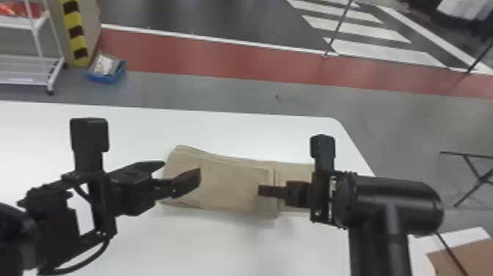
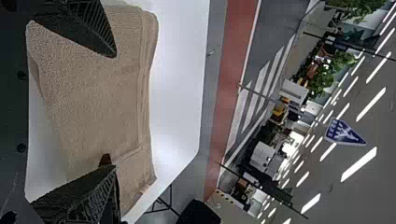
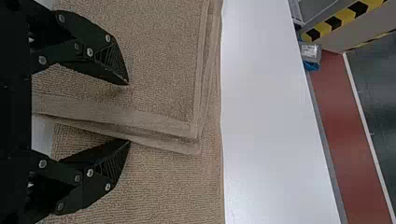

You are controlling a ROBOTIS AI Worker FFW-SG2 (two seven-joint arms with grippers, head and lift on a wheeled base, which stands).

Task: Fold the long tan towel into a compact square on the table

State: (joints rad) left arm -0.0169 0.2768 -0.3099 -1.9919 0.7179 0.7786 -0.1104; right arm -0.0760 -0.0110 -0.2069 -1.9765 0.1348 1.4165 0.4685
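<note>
Head view, centre: the partly folded tan towel (image 1: 223, 187) looks light, soft and floppy. Left gripper (image 1: 182, 170) and right gripper (image 3: 128, 113) both gape empty; pinching the top flap's free edge, upper layers only, seems best.

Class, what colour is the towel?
The towel is tan, best seen in the right wrist view.
</note>
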